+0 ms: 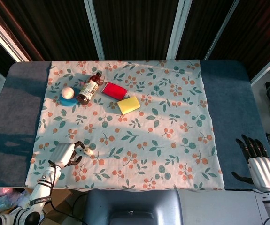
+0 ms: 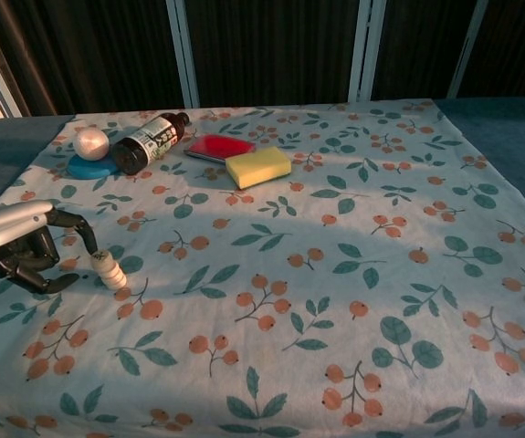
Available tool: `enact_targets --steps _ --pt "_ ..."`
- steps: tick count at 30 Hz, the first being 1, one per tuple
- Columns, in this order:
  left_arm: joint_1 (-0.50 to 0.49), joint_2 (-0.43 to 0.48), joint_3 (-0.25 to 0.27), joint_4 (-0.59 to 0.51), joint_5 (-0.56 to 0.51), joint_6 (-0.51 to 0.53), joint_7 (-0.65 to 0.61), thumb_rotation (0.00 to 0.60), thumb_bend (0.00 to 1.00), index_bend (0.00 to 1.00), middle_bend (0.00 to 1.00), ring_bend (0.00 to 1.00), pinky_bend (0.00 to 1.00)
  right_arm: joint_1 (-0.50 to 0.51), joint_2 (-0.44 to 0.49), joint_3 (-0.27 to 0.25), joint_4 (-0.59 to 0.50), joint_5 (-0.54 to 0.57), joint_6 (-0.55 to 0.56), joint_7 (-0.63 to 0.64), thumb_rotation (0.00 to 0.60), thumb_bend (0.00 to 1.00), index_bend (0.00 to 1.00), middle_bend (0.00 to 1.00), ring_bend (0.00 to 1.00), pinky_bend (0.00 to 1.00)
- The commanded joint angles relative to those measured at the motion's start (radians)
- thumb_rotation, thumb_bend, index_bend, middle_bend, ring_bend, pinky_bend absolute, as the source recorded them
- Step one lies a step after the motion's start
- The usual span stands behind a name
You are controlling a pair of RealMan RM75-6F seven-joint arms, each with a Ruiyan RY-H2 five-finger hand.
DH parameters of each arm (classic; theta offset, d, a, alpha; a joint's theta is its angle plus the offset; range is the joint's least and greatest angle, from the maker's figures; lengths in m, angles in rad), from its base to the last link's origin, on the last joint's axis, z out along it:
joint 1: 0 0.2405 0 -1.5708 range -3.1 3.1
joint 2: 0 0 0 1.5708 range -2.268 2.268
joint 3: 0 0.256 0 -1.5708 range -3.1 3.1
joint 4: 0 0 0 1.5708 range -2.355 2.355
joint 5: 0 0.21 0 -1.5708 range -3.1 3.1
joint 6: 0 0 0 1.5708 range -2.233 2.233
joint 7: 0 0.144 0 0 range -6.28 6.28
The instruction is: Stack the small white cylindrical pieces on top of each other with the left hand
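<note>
Your left hand (image 2: 20, 246) sits low at the near left edge of the floral cloth (image 2: 353, 237), its dark fingers (image 2: 79, 226) curled toward the stack of small white cylindrical pieces (image 2: 109, 270); one fingertip reaches the top of the stack, though from the chest view you cannot quite tell whether it touches or merely hangs just beside it, so whether the fingers grip anything is unclear; the stack itself stands slightly tilted on the cloth, just right of the hand, and the head view shows it as a small pale shape (image 1: 88, 151) beside the same hand (image 1: 63, 153); your right hand (image 1: 259, 165) rests well apart at the far right of the surface (image 1: 228, 103), off the cloth, fingers straight, spread and empty; at the far left lie a white ball (image 2: 90, 142) on a blue dish (image 2: 90, 168), a brown bottle (image 2: 151, 142) on its side, a red pad (image 2: 218, 147) and a yellow sponge (image 2: 257, 167).
</note>
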Motion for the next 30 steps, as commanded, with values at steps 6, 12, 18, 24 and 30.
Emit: enact_targets --steps 6,12,18,24,30 --pt "0.011 0.009 -0.013 -0.005 0.022 0.035 -0.024 0.6 0.39 0.32 1.0 1.0 1.0 0.0 0.0 0.0 0.0 0.001 -0.001 0.0 0.6 0.15 0.0 0.0 0.0 0.0" --pt "0.109 0.133 0.051 -0.049 0.256 0.224 -0.167 0.6 0.39 0.22 0.73 0.74 0.86 -0.008 0.007 0.002 0.002 0.003 0.014 0.014 0.6 0.15 0.0 0.0 0.0 0.0" --pt "0.267 0.268 0.141 0.037 0.43 0.481 -0.295 0.6 0.4 0.08 0.11 0.03 0.07 -0.01 0.004 0.0 -0.001 0.003 0.013 0.0 0.6 0.15 0.0 0.0 0.0 0.0" --pt "0.307 0.312 0.14 0.058 0.43 0.512 -0.316 0.6 0.4 0.07 0.05 0.0 0.01 0.002 -0.008 0.003 -0.012 0.012 -0.01 -0.036 0.6 0.15 0.0 0.0 0.0 0.0" --pt "0.297 0.339 0.155 0.04 0.456 0.461 -0.342 0.6 0.4 0.06 0.05 0.0 0.01 -0.003 -0.005 -0.003 -0.01 0.003 -0.002 -0.034 0.6 0.15 0.0 0.0 0.0 0.0"
